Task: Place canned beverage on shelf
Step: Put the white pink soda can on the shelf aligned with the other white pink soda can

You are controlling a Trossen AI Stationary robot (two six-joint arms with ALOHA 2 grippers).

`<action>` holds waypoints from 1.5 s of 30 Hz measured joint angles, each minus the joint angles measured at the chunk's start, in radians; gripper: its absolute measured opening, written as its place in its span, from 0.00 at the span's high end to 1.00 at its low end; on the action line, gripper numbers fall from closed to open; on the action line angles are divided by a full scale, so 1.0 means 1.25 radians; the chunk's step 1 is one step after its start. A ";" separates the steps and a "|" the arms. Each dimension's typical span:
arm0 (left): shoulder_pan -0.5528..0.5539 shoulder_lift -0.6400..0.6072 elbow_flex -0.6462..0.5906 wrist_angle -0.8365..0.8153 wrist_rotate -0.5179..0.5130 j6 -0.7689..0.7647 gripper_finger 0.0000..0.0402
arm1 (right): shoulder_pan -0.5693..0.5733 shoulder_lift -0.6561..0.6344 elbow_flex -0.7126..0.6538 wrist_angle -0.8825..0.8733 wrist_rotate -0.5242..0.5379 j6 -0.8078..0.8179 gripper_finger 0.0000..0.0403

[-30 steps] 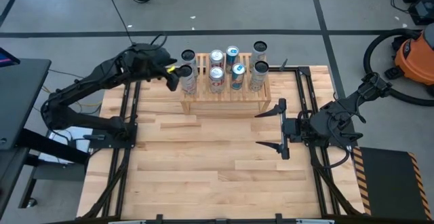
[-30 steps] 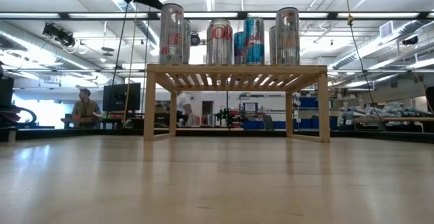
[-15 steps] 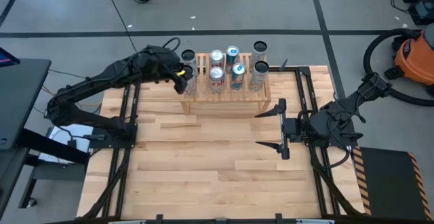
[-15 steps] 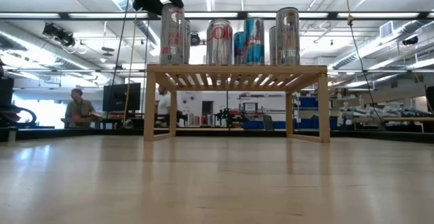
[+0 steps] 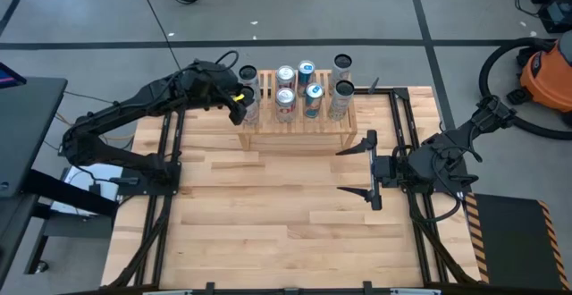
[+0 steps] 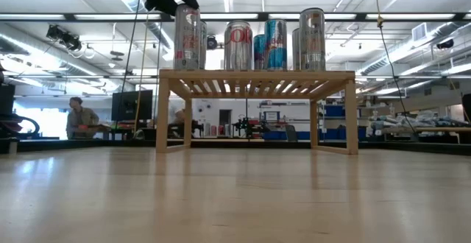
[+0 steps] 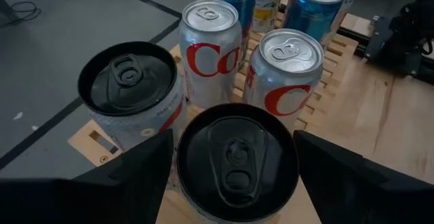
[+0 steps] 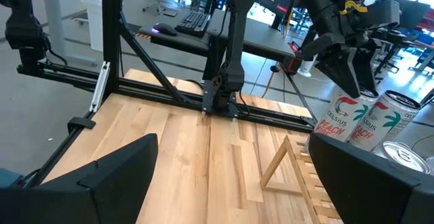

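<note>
The bench (image 5: 268,214) carries the shelf (image 5: 295,127) against its far edge, a slatted wooden rack already stocked with upright cans. At the shelf's left end, near its front left corner, stands the black-topped can (image 7: 236,157), with the left gripper (image 5: 238,104) straddling it from above. The fingers flank the can's sides, but whether they press it or have let go I cannot tell. The right gripper (image 5: 368,167) waits near the bench's right edge with its fingers spread wide and nothing between them.

The can is probably a thin-walled, smooth and slippery cylinder, fairly heavy if full and easily dented, so it is best pinched gently at mid-body. Its long axis stands vertical, with the pull-tab top facing straight up.
</note>
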 joint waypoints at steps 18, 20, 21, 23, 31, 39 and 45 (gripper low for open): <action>0.000 0.000 0.001 -0.005 0.018 0.056 0.36 | 0.000 0.000 0.000 0.000 0.000 0.000 0.02; 0.001 -0.001 0.001 -0.006 0.021 0.066 0.36 | 0.000 0.000 0.000 0.000 0.000 0.000 0.02; 0.001 -0.001 0.001 -0.006 0.022 0.074 0.36 | 0.000 0.000 0.000 0.000 0.000 0.000 0.02; 0.000 -0.002 0.001 -0.008 0.022 0.088 0.36 | 0.000 0.000 0.000 0.001 -0.001 0.000 0.02; 0.023 -0.002 0.001 -0.009 0.117 0.121 0.36 | 0.000 0.000 0.000 0.002 -0.001 0.000 0.02; 0.094 -0.002 0.001 -0.014 0.277 0.170 0.36 | 0.000 0.000 0.000 0.003 -0.001 0.021 0.02; 0.119 -0.002 0.000 -0.017 0.358 0.221 0.36 | 0.000 0.000 0.000 0.003 -0.001 0.021 0.02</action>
